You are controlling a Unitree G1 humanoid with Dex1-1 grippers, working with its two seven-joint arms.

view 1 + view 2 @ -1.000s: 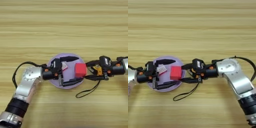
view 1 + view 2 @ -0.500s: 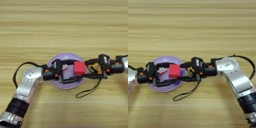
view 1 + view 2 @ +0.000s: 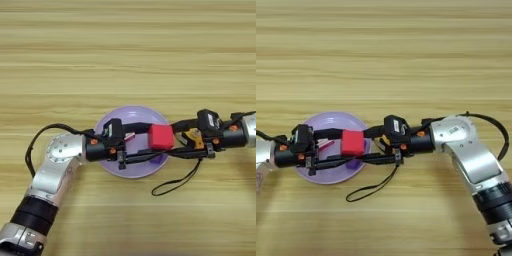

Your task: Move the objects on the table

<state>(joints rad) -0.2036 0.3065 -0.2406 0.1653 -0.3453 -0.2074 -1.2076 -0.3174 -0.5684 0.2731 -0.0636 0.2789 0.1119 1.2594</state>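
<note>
left arm (image 3: 60,165) bent inward | right arm (image 3: 466,150) reaching left (over plate (image 3: 125,117))

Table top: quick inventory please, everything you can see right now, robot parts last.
table: one, light wood with lengthwise grain, fills the view.
plate: one, purple, round, near the middle front of the table.
red cube: one, red, over the plate's right side, between the two pincers.
white box: one, white with red marking, on the plate, mostly hidden.
tape measure: one, yellow-black, at the right pincer; its black cord loops onto the table.
left pincer: black fingers reaching over the plate towards the cube.
right pincer: black fingers reaching in from the right, at the cube.
</note>
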